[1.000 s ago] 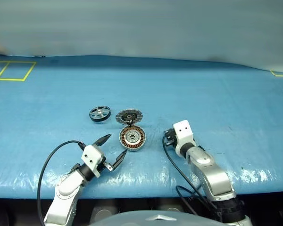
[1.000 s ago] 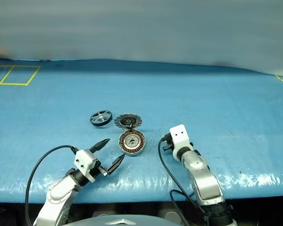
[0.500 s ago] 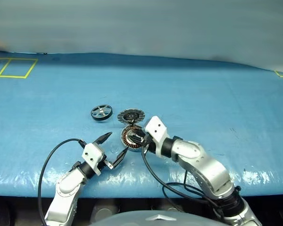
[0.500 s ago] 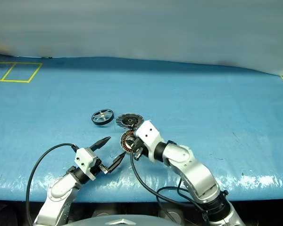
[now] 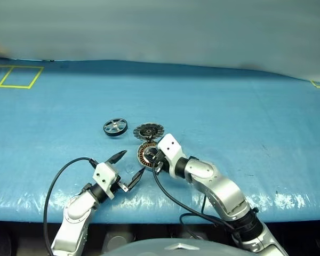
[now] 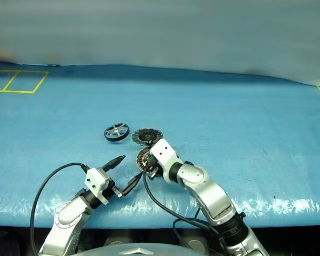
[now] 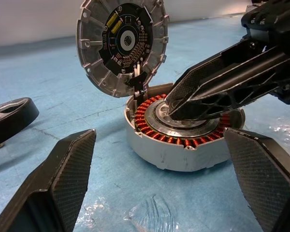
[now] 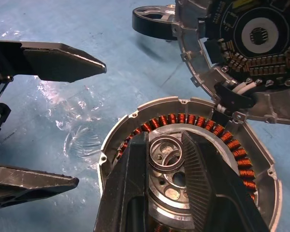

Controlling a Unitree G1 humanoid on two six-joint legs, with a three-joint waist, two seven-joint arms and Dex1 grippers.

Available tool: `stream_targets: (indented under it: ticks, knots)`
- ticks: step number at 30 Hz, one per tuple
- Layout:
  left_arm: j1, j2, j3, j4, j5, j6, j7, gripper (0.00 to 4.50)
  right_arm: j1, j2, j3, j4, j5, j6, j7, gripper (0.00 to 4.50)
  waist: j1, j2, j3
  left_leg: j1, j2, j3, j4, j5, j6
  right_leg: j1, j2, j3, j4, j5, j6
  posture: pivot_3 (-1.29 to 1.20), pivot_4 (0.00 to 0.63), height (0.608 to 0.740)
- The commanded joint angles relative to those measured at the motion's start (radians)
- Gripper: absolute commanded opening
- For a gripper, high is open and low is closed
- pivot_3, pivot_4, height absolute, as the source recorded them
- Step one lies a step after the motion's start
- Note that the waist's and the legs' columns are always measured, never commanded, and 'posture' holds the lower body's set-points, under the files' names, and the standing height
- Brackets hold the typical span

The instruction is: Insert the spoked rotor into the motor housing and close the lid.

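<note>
Left eye view: the housing (image 5: 147, 154) lies open on the blue sheet (image 5: 245, 122), its copper ring facing up, and serves as the landmark here. The lid (image 5: 147, 130) stands hinged at the housing's far edge, swung back with its segmented face toward the robot. The rotor (image 5: 115, 128) lies flat on the sheet to the left of the lid, apart from the housing and not inserted.

The right arm reaches in from the lower right, elbow bent, forearm angled across toward the left, wrist tipped downward. The right gripper (image 8: 166, 159) sits over the housing's centre; in the right wrist view its two fingers (image 8: 130, 179) are closed on a small silver ring, and whether they touch the hub itself cannot be told.

The left arm comes up from the lower left, its forearm roughly level, pointing toward the housing. The left gripper (image 5: 129, 166) hangs just near the housing's near-left side, its fingers spread wide and empty.
</note>
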Motion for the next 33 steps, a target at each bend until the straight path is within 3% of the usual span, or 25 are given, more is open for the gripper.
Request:
stream_targets:
  ticks: [1, 12, 19, 24, 27, 33]
  knots:
    - [-0.009, -0.007, -0.010, 0.004, -0.013, -0.023, -0.007, 4.50, 0.001, 0.011, -0.024, 0.003, -0.001, -0.029, -0.005, 0.66, 0.000, 0.000, 0.000, 0.000, 0.000, 0.000, 0.000, 0.000, 0.000, 0.000, 0.000, 0.000, 0.000, 0.000, 0.000, 0.00, 0.150, 0.740]
    - [-0.014, -0.013, -0.008, 0.010, -0.012, -0.023, -0.005, 4.50, 0.007, 0.011, -0.024, 0.039, -0.008, -0.039, -0.007, 0.66, 0.000, 0.000, 0.000, 0.000, 0.000, 0.000, 0.000, 0.000, 0.000, 0.000, 0.000, 0.000, 0.000, 0.000, 0.001, 0.00, 0.150, 0.740]
    - [-0.008, -0.018, -0.010, 0.009, -0.012, -0.023, -0.004, 4.50, 0.013, -0.003, -0.035, -0.009, -0.005, -0.024, -0.005, 2.93, 0.000, 0.000, 0.000, 0.000, 0.000, 0.000, 0.001, 0.000, 0.000, 0.001, 0.000, 0.000, 0.000, 0.000, 0.001, 0.00, 0.150, 0.740]
    - [-0.001, -0.020, -0.011, 0.007, -0.012, -0.026, -0.004, 4.50, 0.017, -0.012, -0.064, -0.126, 0.047, 0.045, 0.011, 2.93, 0.001, 0.000, 0.000, 0.000, 0.000, 0.000, 0.001, 0.000, 0.000, 0.000, 0.000, 0.000, 0.000, 0.001, 0.001, 0.00, 0.150, 0.740]
    - [-0.001, -0.021, -0.012, 0.008, -0.013, -0.027, -0.005, 4.50, 0.017, -0.010, -0.071, -0.149, 0.060, 0.070, 0.005, 2.31, 0.000, 0.000, 0.000, 0.000, 0.000, 0.000, 0.001, 0.000, 0.000, 0.000, 0.000, 0.000, 0.000, 0.001, 0.001, 0.00, 0.150, 0.740]
    - [-0.008, -0.022, -0.019, 0.015, -0.012, -0.031, -0.006, 4.50, 0.025, -0.008, -0.054, -0.140, 0.055, 0.095, -0.011, 0.33, 0.001, 0.000, 0.000, 0.000, 0.000, 0.000, 0.001, 0.000, 0.000, 0.000, 0.000, 0.000, 0.000, 0.000, 0.001, 0.00, 0.150, 0.740]
